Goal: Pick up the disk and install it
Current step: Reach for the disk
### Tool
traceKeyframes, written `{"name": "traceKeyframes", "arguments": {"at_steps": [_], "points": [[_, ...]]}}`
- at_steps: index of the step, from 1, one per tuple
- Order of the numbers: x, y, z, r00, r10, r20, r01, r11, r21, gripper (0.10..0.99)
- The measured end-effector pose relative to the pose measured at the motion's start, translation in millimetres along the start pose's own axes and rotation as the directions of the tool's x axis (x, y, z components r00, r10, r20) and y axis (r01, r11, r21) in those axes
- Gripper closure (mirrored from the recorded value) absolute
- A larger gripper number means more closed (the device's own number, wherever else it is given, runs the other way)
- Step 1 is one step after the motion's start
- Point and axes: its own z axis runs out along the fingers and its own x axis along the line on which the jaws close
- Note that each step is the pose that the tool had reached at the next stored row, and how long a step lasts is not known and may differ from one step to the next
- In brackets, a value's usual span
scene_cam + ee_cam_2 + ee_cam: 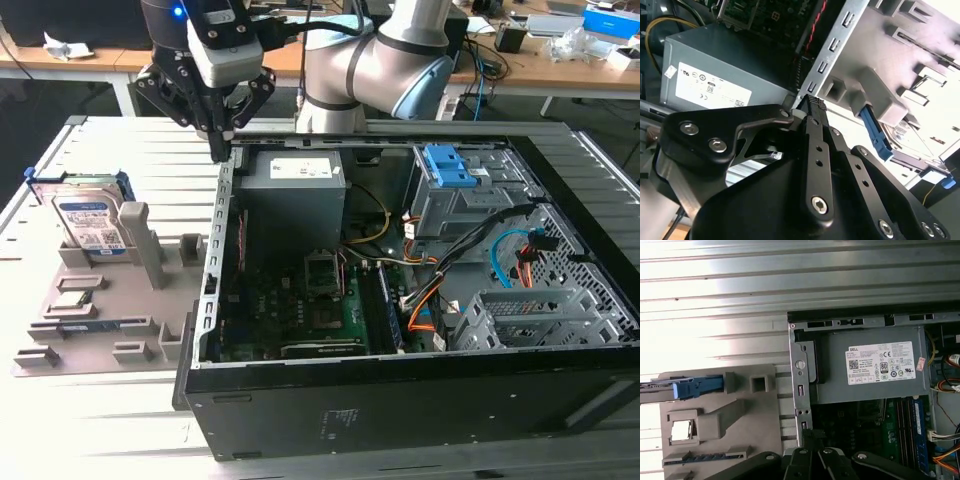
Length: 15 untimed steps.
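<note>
Jaws together, vert. over PC case (400,415) edge

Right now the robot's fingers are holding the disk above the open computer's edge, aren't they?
No. The fingers are above the open computer's edge, but they hold nothing. The exterior view shows the disk standing in the grey holder beside the computer.
</note>
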Motion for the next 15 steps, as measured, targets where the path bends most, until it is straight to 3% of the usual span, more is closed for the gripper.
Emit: {"name": "traceKeyframes", "arguments": {"at_steps": [4, 8, 15], "points": [[6.6, -0.5, -0.2, 1.0, 0.0, 0.0, 0.0, 1.0, 0.0, 0.98], [20.5, -1.5, -0.6, 1.0, 0.0, 0.0, 0.0, 1.0, 0.0, 0.98], [33.5, -2.5, -0.9, 1.0, 0.0, 0.0, 0.0, 1.0, 0.0, 0.98]]}}
